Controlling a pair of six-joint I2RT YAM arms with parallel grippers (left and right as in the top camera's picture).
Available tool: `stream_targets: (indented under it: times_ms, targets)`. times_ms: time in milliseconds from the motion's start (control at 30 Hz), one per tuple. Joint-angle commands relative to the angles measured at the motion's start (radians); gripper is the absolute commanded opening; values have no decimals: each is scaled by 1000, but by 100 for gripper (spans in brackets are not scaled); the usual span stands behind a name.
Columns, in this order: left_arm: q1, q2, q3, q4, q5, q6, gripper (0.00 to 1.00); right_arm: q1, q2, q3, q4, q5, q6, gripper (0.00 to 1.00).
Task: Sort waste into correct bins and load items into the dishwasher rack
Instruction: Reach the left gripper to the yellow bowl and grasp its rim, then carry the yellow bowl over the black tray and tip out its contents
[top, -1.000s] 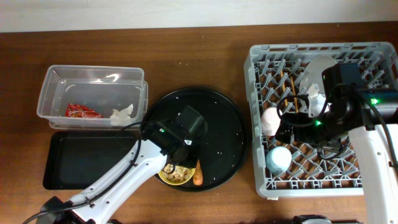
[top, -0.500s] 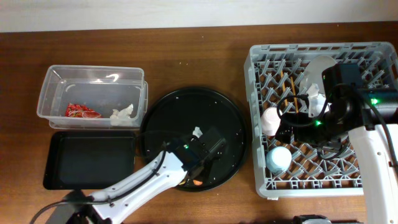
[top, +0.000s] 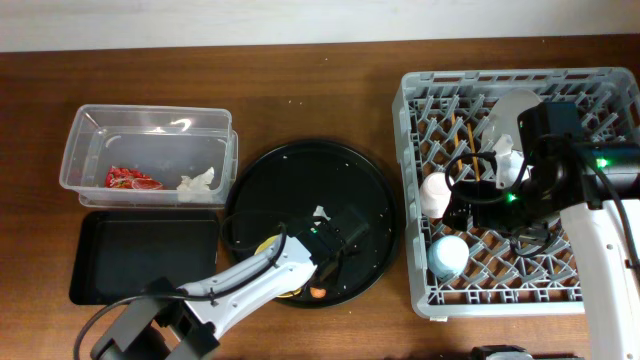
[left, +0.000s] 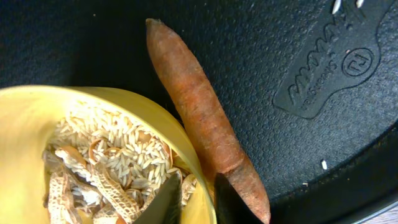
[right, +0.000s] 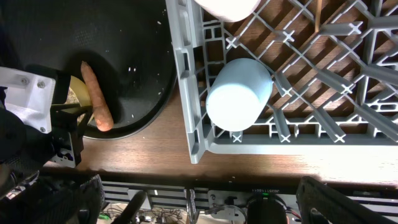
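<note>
Left fingers (left: 166, 202) pinching yellow bowl (left: 25, 124) rim, carrot piece (left: 199, 118) lying beside outer finger. Right fingers (right: 323, 196) gaping wide, blue cup (right: 239, 93) ahead.

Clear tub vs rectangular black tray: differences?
The tub is clear and deep; the tray is black and shallow. The tub holds the wrapper and tissue; the tray holds neither. Both are rectangular, similar in footprint, the tub behind the tray.
</note>
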Motion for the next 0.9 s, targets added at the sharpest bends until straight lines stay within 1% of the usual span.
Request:
stream_targets:
  times_ms: [0,33,67,200,333,400,467,567,633,700,800,867]
  targets:
    - [-2,9,-10,2,-8,-6,8,-3,2,-3,0,-5,10,98]
    - [-2,9,-10,0,-8,-6,3,-3,2,-3,0,-5,10,98]
    - [-2,9,-10,-1,-8,-6,1,-3,2,-3,0,-5,10,98]
    - [0,9,-4,-5,-19,3,1,-3,2,-3,1,-5,10,98]
    - [52,5,111,-140,-27,113,0,-3,2,-3,0,-5,10,98]
    - [120,-5,225,-246,-26,166,0,-3,2,-3,0,-5,10,98]
    - [175,-24,279,-296,-2,182,0,-3,2,-3,0,-5,10,98]
    - [257,-101,297,-340,11,189,0,-3,2,-3,0,-5,10,98]
    - [315,-155,297,-358,12,222,0,-3,2,-3,0,-5,10,98]
    - [400,-218,297,-364,19,232,0,-3,2,-3,0,-5,10,98]
    - [565,-285,297,-354,135,309,0,-3,2,-3,0,-5,10,98]
    - [683,-302,294,-352,246,367,0,-3,2,-3,0,-5,10,98]
